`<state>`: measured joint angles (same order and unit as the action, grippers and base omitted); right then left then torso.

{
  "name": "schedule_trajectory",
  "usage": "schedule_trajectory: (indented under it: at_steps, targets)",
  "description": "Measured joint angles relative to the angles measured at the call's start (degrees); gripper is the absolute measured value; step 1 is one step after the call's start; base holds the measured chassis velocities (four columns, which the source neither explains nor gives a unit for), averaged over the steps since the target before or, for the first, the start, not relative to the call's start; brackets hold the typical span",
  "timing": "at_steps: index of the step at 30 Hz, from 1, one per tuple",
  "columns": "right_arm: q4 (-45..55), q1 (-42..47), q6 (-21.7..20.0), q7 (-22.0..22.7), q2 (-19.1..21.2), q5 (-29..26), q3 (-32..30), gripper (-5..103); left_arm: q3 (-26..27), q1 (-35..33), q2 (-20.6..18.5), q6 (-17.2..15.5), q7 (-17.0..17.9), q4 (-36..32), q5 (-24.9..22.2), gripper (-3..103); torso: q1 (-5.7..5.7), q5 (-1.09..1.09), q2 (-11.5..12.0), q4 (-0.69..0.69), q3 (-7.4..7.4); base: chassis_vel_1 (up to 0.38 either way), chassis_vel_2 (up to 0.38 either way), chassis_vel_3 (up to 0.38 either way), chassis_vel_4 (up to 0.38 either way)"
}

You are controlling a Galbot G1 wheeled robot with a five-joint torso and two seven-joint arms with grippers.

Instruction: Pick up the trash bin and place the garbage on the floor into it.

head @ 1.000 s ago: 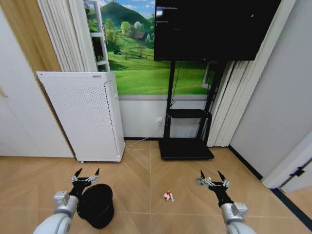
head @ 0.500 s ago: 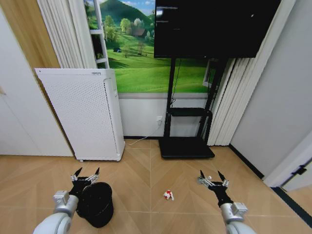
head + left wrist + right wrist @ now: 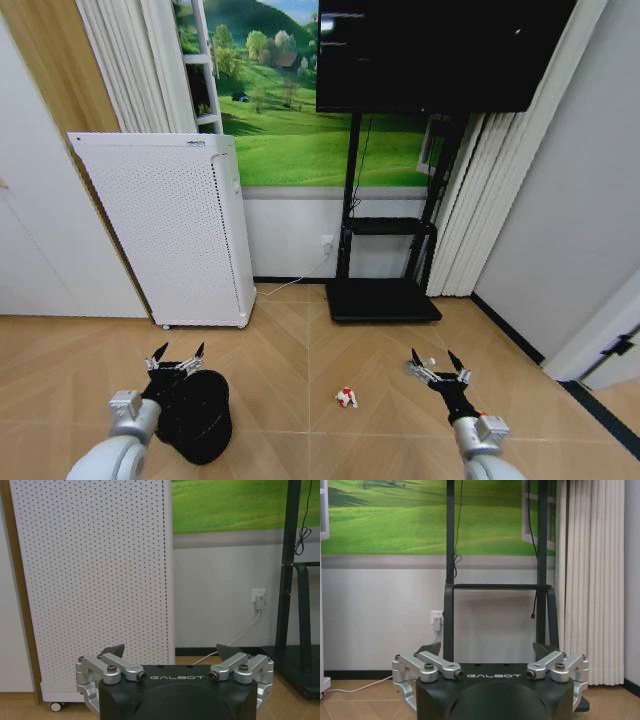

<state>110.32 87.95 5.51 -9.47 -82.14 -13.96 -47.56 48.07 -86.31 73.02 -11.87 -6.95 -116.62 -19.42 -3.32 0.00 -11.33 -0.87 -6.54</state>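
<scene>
A pale wood floor laid in a herringbone pattern runs to a white wall. At far left stands a tall white perforated appliance on small wheels. Before it the left gripper hovers with jaws spread, just above the trash bin, a matte black round tub standing on the floor. Mid-floor lies a small red-and-white wrapper. A black TV stand stands behind. The right gripper hovers, jaws spread, over the open floor, well in front of pleated white curtains.

Left arm reaches forward low at near left, black-and-silver left gripper spread open | right arm mirrors at near right, black-and-silver right gripper spread open
</scene>
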Motion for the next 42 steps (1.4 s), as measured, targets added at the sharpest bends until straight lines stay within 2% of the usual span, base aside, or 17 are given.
schedule_trajectory:
  at_steps: [18,34,42]
  targets:
    - [0.2,0.1,0.0,0.0,0.0,-0.1,-0.1,100,-0.1,0.0,0.1,-0.1,0.0,-0.2,-0.1,100,0.77,0.00,3.8,0.00,3.07,0.000,0.000,0.000,0.000]
    - [0.1,0.2,0.2,0.0,-0.1,-0.2,-0.1,100,-0.1,-0.2,0.2,-0.1,0.0,-0.5,0.0,100,1.15,0.00,7.6,0.00,6.48,0.000,0.000,0.000,0.000]
    - [-0.1,0.1,0.4,0.0,0.0,-0.3,-0.2,100,-0.1,-0.2,0.2,-0.1,-0.1,-0.5,0.1,100,1.39,0.00,8.5,0.00,6.56,0.000,0.000,0.000,0.000]
